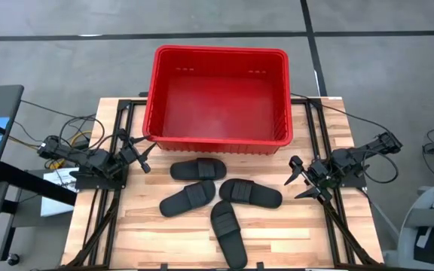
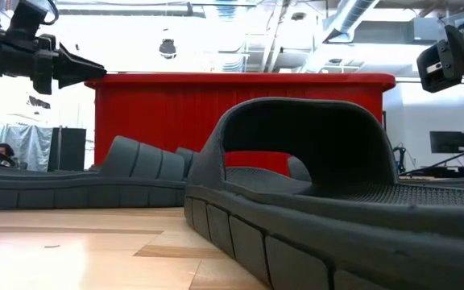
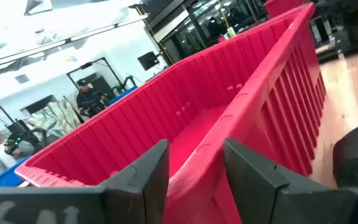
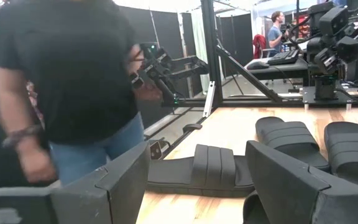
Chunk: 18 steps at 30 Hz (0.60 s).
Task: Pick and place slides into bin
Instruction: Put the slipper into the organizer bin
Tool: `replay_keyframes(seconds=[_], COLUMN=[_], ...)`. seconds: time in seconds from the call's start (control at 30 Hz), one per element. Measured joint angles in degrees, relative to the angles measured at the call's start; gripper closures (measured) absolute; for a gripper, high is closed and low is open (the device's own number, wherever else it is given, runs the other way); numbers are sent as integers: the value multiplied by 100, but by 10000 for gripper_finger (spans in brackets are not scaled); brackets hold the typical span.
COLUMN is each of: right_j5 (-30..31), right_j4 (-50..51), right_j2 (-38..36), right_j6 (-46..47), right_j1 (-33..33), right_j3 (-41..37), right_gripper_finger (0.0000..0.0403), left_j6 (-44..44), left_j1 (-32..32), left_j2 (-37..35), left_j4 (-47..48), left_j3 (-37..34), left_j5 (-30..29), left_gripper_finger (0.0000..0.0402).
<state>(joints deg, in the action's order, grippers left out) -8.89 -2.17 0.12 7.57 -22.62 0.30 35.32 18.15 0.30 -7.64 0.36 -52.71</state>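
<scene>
Four black slides lie sole down on the wooden table, just near of the red bin (image 1: 217, 98): one (image 1: 197, 168) close to the bin's near wall, one (image 1: 187, 199) to its near left, one (image 1: 250, 193) to the right, one (image 1: 227, 232) nearest the front edge. My left gripper (image 1: 148, 156) is open and empty by the bin's near left corner, facing the bin (image 3: 229, 118). My right gripper (image 1: 292, 179) is open and empty to the right of the slides, facing them (image 4: 210, 168). In the low view the nearest slide (image 2: 337, 201) fills the foreground.
The bin stands at the table's far middle, over its far edge. Black frame rails (image 1: 100, 203) run along the table's left and right sides. A person (image 4: 67, 81) stands by the table's front edge; other people (image 3: 86, 99) show in the room behind.
</scene>
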Motion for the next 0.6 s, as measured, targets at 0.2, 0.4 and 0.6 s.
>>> replay_keyframes(seconds=[0.2,0.4,0.6], right_j5=[-1,1,-1], right_j4=[0,0,0], right_j2=[-2,-1,-2], right_j6=[0,0,0], right_j1=[1,1,1], right_j3=[0,0,0], right_gripper_finger=[143,143,143], left_j6=[33,45,-515], left_j1=[0,0,-13], left_j2=[-2,-4,-4], left_j4=[79,115,30], left_j3=[2,2,0], left_j5=[9,52,143], left_gripper_finger=[260,260,260])
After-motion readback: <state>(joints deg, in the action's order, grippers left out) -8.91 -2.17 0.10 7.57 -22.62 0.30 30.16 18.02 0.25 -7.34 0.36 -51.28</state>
